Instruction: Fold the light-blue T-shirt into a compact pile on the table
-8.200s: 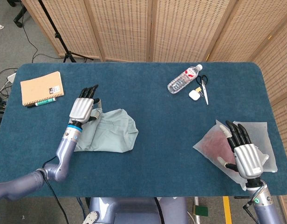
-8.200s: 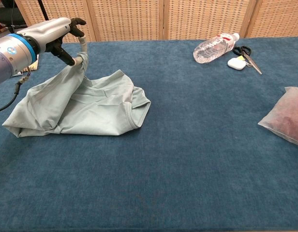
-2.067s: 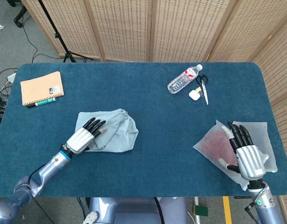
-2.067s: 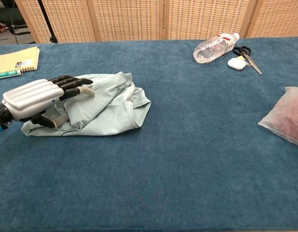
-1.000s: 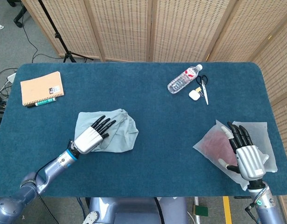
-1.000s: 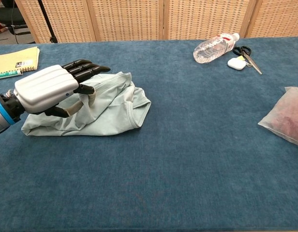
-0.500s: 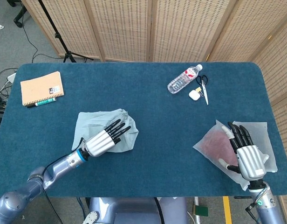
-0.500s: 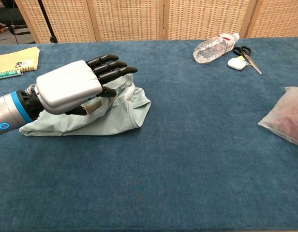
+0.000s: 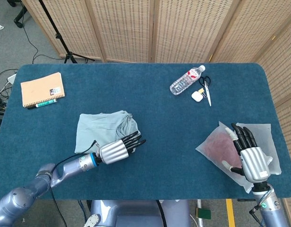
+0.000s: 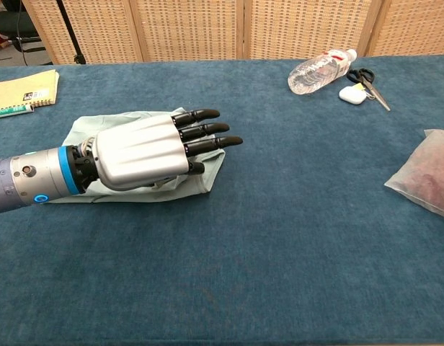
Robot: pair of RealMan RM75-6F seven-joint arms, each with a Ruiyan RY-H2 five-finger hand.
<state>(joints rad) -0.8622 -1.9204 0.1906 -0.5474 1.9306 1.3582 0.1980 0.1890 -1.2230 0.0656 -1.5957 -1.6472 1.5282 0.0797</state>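
the light-blue t-shirt (image 9: 104, 130) sits bunched into a rough squarish pile on the blue table (image 9: 150, 99), and i'll place everything else off that shirt. the left hand (image 9: 118, 149) is at the shirt's near right corner, back of the hand up, fingers (image 10: 207, 130) stretched out flat and a bit apart, poking past the shirt's right edge. it's holding nothing as far as i can see; from the chest camera the palm covers the front of the pile, but i can't tell if it's actually pressing on the cloth or just above it. the right hand (image 9: 249, 156) is way off to the right of the shirt, near the table's front edge, held flat with its fingers spread loosely above a clear plastic bag (image 9: 221, 144) with something dark reddish inside; it's hovering over the bag, not grabbing it. far from the shirt to the back right there's a water bottle (image 9: 186, 80) lying on its side, with scissors (image 9: 207, 90) and a small white case (image 9: 197, 96) just beside it. back left of the shirt is a tan notebook (image 9: 42, 88) with a green pen (image 9: 41, 104) along its near edge. behind the table stands a wicker folding screen (image 9: 150, 28).
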